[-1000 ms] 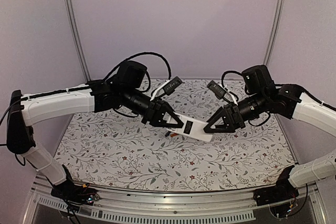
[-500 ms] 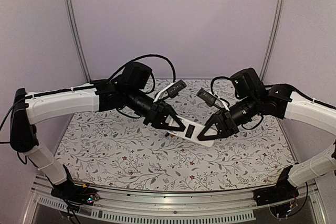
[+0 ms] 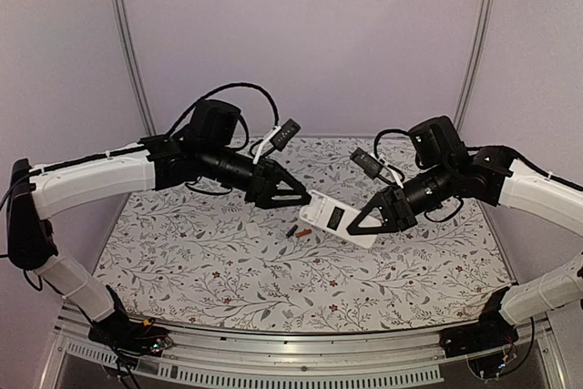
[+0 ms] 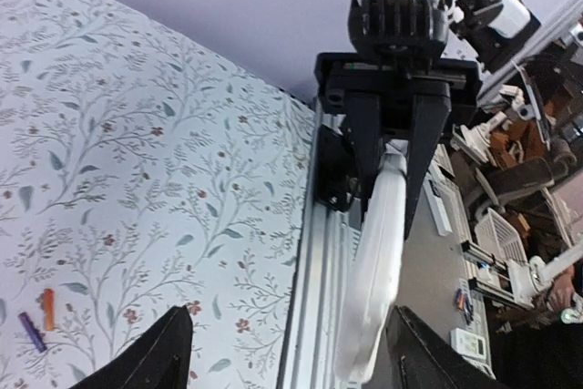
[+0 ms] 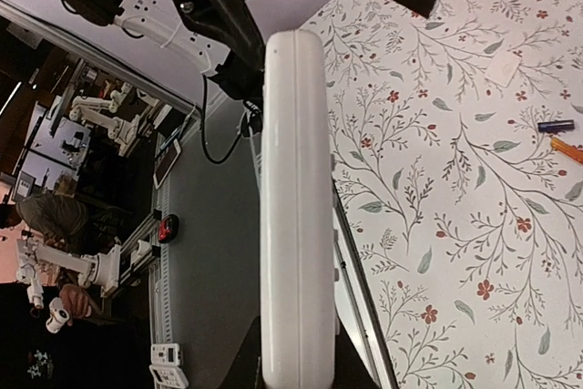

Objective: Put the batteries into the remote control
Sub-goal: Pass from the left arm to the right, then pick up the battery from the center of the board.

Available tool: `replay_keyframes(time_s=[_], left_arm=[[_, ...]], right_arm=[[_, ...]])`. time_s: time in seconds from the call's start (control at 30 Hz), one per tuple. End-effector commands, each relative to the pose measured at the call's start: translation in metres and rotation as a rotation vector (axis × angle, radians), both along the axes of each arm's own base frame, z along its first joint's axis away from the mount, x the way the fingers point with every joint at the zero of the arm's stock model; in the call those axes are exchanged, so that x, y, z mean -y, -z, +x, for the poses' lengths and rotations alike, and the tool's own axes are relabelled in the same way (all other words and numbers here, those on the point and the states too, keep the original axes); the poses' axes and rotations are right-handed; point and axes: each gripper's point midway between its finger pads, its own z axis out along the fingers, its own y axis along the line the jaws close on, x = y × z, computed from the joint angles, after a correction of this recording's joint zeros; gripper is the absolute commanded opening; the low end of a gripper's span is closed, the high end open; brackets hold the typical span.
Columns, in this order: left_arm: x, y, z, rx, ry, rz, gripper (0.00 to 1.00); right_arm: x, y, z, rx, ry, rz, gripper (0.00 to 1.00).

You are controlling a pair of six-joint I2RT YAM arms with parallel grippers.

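Note:
The white remote control [image 3: 335, 218] hangs tilted above the mat, its battery recess facing up. My right gripper [image 3: 366, 221] is shut on its right end. In the right wrist view the remote control [image 5: 296, 207] runs edge-on between my right gripper's [image 5: 296, 373] jaws. My left gripper [image 3: 299, 195] stands open just left of the remote's free end, not touching it. From the left wrist, the remote control [image 4: 378, 261] reaches toward the open left gripper [image 4: 290, 339]. The batteries lie on the mat below, one black [image 3: 291, 231] and one orange [image 3: 303, 233].
A small thin white cover piece [image 5: 503, 68] lies on the floral mat [image 3: 200, 261] left of the batteries. The table's metal front rail [image 3: 301, 353] runs along the near edge, with both arm bases on it.
My left gripper opened, let go of the remote and drew back to the left. My right gripper closed on the remote's right end and now holds it alone.

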Motion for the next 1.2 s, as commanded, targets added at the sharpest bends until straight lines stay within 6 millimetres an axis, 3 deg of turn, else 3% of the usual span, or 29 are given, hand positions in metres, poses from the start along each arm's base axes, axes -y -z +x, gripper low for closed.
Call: replay_keyframes(time_s=[0.0, 0.1, 0.27, 0.4, 0.43, 0.73, 0.93, 1.17], left_arm=[[-0.047, 0.002, 0.078, 0.118, -0.410, 0.086, 0.74], [-0.072, 0.031, 0.105, 0.163, -0.552, 0.265, 0.68], [-0.081, 0.087, 0.116, 0.108, -0.559, 0.509, 0.47], [-0.063, 0.114, 0.104, 0.131, -0.462, 0.574, 0.43], [-0.050, 0.127, 0.100, 0.159, -0.408, 0.625, 0.43], [-0.009, 0.187, 0.102, 0.233, -0.256, 0.854, 0.31], [0.008, 0.205, 0.104, 0.278, -0.200, 0.917, 0.27], [0.007, 0.220, 0.113, 0.310, -0.201, 0.987, 0.24]], right_arm=[[0.031, 0.014, 0.034, -0.005, 0.183, -0.038, 0.00], [0.049, 0.021, 0.049, 0.022, 0.281, -0.066, 0.00], [0.071, 0.037, 0.063, 0.026, 0.394, -0.111, 0.00], [0.084, 0.051, 0.071, 0.014, 0.457, -0.163, 0.00], [0.087, 0.060, 0.074, -0.011, 0.477, -0.184, 0.00], [0.107, 0.076, 0.083, -0.073, 0.556, -0.204, 0.00], [0.117, 0.072, 0.086, -0.076, 0.592, -0.186, 0.00], [0.118, 0.071, 0.087, -0.083, 0.589, -0.175, 0.00]])
